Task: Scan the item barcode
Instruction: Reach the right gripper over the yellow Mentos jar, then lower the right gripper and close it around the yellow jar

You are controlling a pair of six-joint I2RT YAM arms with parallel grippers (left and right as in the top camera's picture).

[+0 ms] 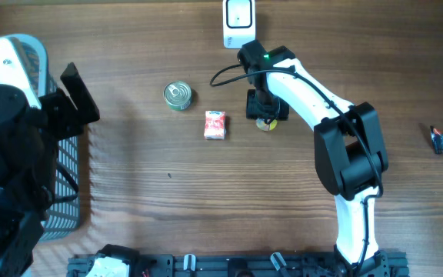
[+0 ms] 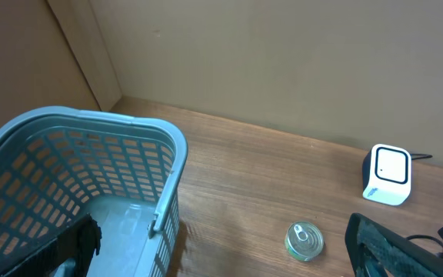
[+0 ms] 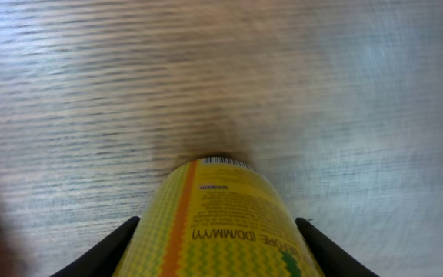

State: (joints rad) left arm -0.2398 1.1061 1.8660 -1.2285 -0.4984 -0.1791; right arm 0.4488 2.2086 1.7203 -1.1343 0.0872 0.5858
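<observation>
From above, the right gripper (image 1: 266,111) sits just right of centre in the upper half, over a yellow container (image 1: 266,124) on the table (image 1: 168,200). A red packet (image 1: 216,125) and a tin can (image 1: 178,95) lie to its left, the white scanner (image 1: 238,19) at the top edge. The left gripper (image 1: 78,92) hangs spread wide by the basket (image 1: 68,177), far left.

The left wrist view has the basket lower left, can and scanner lower right, jaws wide apart.

In the right wrist view, both fingers (image 3: 110,246) clasp the container's sides at bottom centre, barcode at its far end
</observation>
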